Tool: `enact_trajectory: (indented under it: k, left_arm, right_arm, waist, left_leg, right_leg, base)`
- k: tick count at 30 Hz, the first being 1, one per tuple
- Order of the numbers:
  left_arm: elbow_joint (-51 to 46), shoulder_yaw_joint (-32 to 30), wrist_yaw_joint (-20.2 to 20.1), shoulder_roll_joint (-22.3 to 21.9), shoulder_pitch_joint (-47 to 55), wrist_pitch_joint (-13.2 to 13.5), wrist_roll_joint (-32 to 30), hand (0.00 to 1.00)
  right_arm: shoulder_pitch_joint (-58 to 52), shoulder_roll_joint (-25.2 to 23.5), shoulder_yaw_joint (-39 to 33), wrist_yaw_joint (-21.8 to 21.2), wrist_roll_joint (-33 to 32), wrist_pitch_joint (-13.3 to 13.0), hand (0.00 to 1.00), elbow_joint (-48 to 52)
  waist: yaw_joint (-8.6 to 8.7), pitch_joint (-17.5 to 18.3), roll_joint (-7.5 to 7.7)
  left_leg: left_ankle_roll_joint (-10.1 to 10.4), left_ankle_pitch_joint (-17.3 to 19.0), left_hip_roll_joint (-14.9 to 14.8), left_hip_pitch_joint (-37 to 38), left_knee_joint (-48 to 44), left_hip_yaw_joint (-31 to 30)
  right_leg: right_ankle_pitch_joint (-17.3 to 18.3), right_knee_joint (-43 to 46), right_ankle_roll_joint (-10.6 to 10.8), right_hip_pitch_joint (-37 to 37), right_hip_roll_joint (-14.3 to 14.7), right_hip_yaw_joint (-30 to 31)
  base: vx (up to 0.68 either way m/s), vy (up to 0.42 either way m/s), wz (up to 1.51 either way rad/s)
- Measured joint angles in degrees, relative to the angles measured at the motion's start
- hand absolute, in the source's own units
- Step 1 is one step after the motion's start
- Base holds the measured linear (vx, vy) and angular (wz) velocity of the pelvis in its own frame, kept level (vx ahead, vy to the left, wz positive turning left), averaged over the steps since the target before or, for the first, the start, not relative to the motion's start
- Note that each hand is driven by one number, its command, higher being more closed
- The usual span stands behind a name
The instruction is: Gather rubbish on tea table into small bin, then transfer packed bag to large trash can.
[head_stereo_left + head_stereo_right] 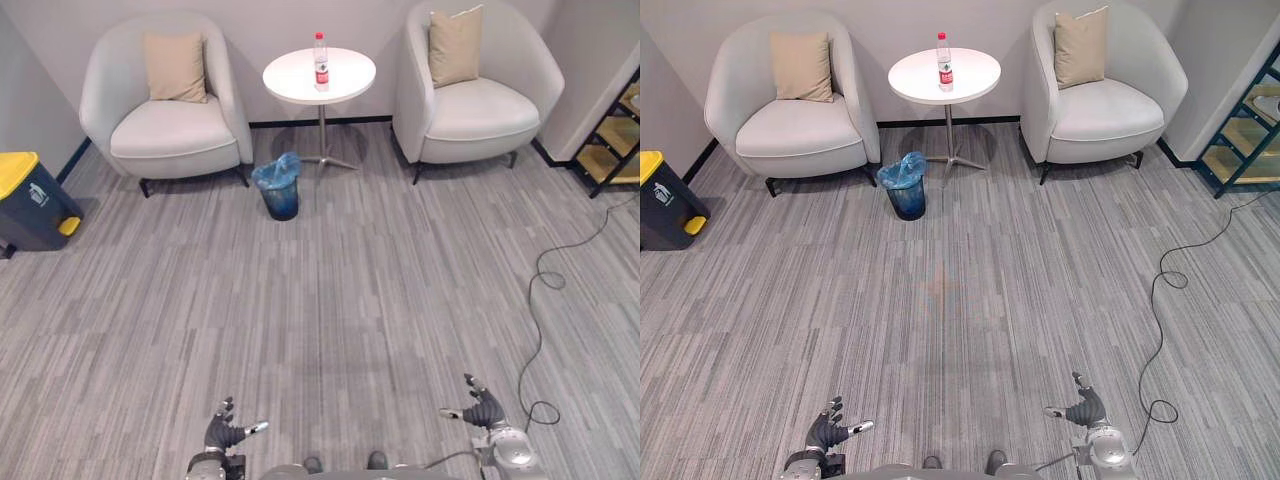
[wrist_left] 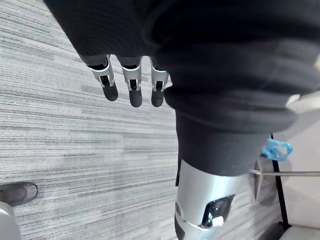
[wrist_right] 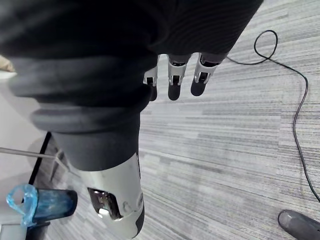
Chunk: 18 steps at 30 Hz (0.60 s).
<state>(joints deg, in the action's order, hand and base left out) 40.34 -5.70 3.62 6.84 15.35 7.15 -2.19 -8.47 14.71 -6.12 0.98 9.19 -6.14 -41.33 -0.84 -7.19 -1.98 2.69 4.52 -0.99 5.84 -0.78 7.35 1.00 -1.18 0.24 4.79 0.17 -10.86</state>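
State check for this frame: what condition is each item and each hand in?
bottle: upright on the tea table, capped.
small bin: upright on floor, blue bag fitted.
large trash can: yellow lid shut.
left hand: open, empty.
right hand: open, empty.

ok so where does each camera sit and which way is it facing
Left eye view: on the head, facing down and ahead at the round table, bottle, small bin and large trash can; left hand and right hand low in front.
Right eye view: same head, slightly rightward, same scene.
Left wrist view: on the left wrist, along its straight fingers to the carpet.
Right wrist view: on the right wrist, likewise.
Shared: both wrist views catch the small bin.
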Motion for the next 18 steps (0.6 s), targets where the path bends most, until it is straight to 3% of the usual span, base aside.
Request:
enact_trajectory:
  k: [18]
  left_arm:
    - [-0.62, -2.88, -1.01, 0.71, 0.22, -0.17, 0.39, 0.00]
  right_arm:
    - [0.74, 0.03, -0.50, 0.11, -0.13, 0.43, 0.00, -0.05]
  waist:
    - [0.04, 0.00, 0.01]
  left_leg:
    - [-0.06, 0.01, -0.81, 0.69, 0.64, 2.48]
  right_leg:
    - [-0.90, -1.54, -0.99, -0.01, 1.11, 2.05]
  base:
    - [-0.01, -0.012, -0.06]
